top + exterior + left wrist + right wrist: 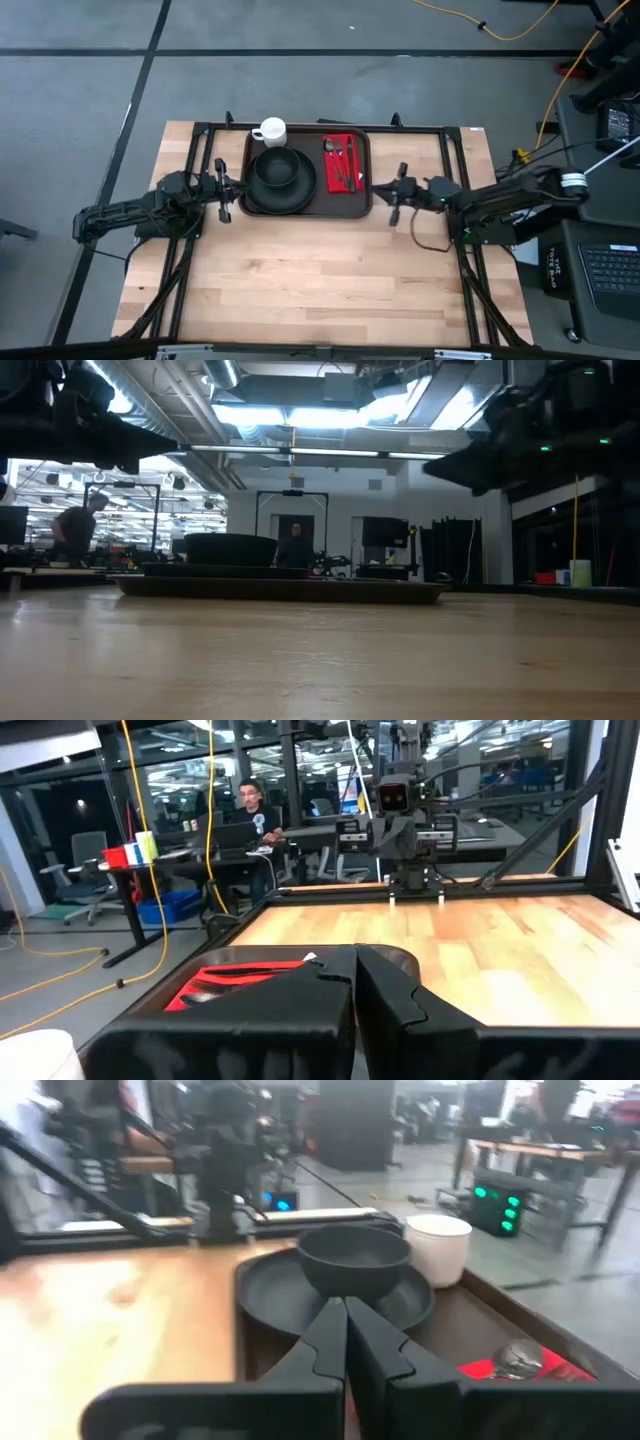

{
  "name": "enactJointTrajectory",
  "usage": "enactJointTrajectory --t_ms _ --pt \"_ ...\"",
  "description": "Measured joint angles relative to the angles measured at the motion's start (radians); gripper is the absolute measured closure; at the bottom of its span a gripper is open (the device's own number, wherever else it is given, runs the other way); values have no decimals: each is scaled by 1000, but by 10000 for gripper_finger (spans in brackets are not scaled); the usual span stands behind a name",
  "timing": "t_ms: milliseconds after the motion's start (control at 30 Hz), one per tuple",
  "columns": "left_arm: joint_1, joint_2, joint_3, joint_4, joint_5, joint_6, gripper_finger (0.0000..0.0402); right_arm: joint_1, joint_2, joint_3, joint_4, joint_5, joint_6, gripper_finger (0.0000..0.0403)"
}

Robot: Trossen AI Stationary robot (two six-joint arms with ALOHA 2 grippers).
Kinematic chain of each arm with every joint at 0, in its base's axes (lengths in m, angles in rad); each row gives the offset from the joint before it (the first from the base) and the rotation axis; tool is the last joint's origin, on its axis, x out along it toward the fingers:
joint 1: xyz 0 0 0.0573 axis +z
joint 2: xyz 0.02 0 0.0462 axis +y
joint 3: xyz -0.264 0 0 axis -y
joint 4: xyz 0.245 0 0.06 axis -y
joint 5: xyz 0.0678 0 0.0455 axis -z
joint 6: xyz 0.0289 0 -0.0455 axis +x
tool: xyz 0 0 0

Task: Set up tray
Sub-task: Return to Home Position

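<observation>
The dark brown tray lies on the wooden table toward its far edge. On it stand a black plate with a black bowl in it, a white cup at the far left corner, and a red napkin bearing cutlery. My left gripper is shut and level, just off the tray's left edge. My right gripper is shut and level, just off its right edge. Both hover above the table. The right wrist view shows the bowl, cup and a spoon.
Bare wood fills the table's near half. A black frame runs around the table's far part. In the low view the tray sits low, with the arms high above it. People sit at desks in the room beyond.
</observation>
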Motion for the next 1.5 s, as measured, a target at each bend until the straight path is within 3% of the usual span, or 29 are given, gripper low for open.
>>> enactJointTrajectory --t_ms 233,533,667,967,1333,1500 --pt "0 0 0 0 0 0 400 -7 -245 -152 -1 -43 8 399" --pt "0 0 0 -3 -25 1 400 -7 -420 -157 -106 -96 -45 391" --pt "0 0 0 -7 -34 -16 399 -7 -450 -157 -107 -103 -47 391" --pt "0 0 0 -14 -109 -17 396 -7 -453 -157 -143 -226 -140 389" --pt "0 0 0 -14 -108 -17 399 -7 -452 -157 -208 -225 211 364" --pt "0 0 0 -14 -107 -17 396 -7 -452 -157 -205 -226 171 366"
